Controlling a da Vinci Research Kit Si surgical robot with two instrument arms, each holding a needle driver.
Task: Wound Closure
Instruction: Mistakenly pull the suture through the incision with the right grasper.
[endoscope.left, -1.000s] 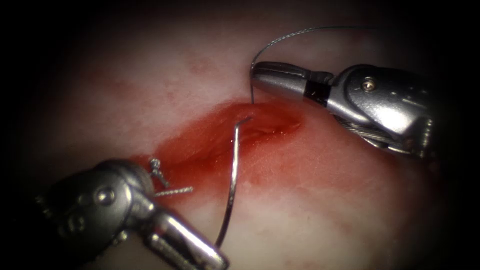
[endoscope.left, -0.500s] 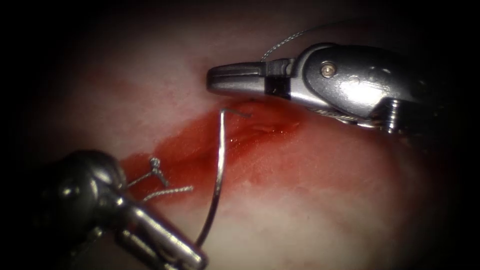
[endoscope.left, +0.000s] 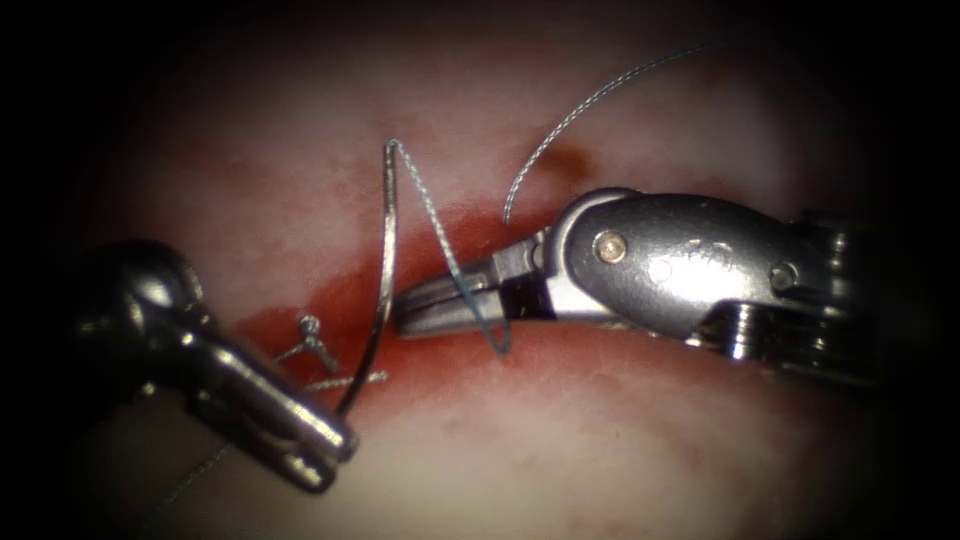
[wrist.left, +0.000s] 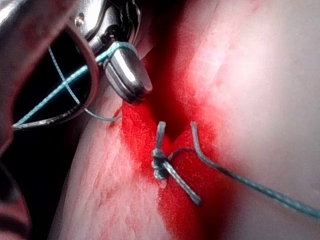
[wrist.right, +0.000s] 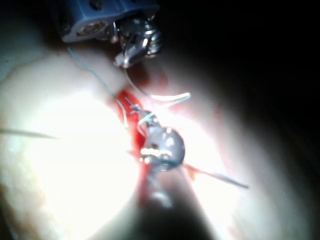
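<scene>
My left tool (endoscope.left: 325, 455) is shut on the curved needle (endoscope.left: 385, 260) near its lower end, left of the cut (endoscope.left: 345, 295). The needle stands free of the tissue (endoscope.left: 600, 440) and arcs upward. The thread (endoscope.left: 430, 215) leaves its top end and slants down across my right tool (endoscope.left: 405, 315). That tool lies along the cut with its jaws shut and nothing between them. The thread (wrist.left: 65, 87) also drapes over the right tool's jaws in the left wrist view. In the right wrist view the left tool (wrist.right: 135, 47) is beyond the right tool (wrist.right: 160, 145).
A finished knot (endoscope.left: 315, 335) with short cut ends sits at the cut's left end, close to the left tool; it is also the knot (wrist.left: 160, 167) in the left wrist view. Red fluid (endoscope.left: 440, 235) covers the cut. More thread (endoscope.left: 590, 100) curves off to the upper right.
The left tool moved left and up, drawing the needle's trailing end out of the cut with thread following. The right tool came down and left from above the cut to lie across it.
</scene>
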